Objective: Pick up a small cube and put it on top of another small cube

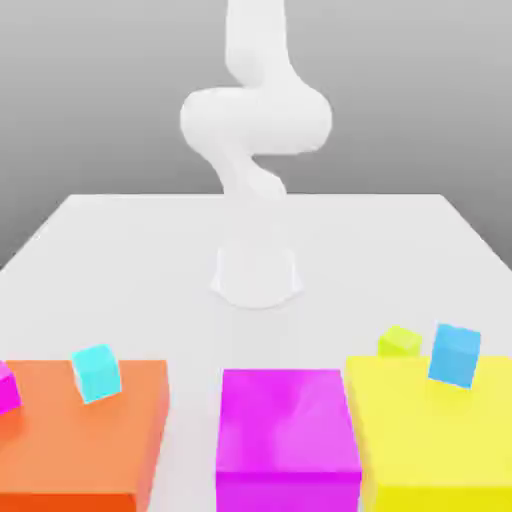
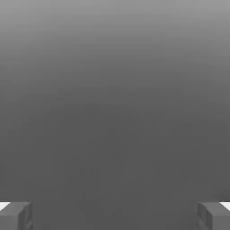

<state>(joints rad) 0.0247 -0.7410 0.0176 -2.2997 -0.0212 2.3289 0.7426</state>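
The gripper (image 2: 115,215) has its fingers (image 2: 15,215) spread wide, grasping nothing. The small lime cube (image 1: 399,341) sits at the far edge of the yellow block (image 1: 430,430), just left of the blue cube (image 1: 455,354) in the exterior view.

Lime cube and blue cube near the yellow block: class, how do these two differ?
The lime cube is yellow-green; the blue cube is blue. The lime cube looks smaller. It sits toward the exterior view's left of the blue cube. Both are far smaller than the yellow block.
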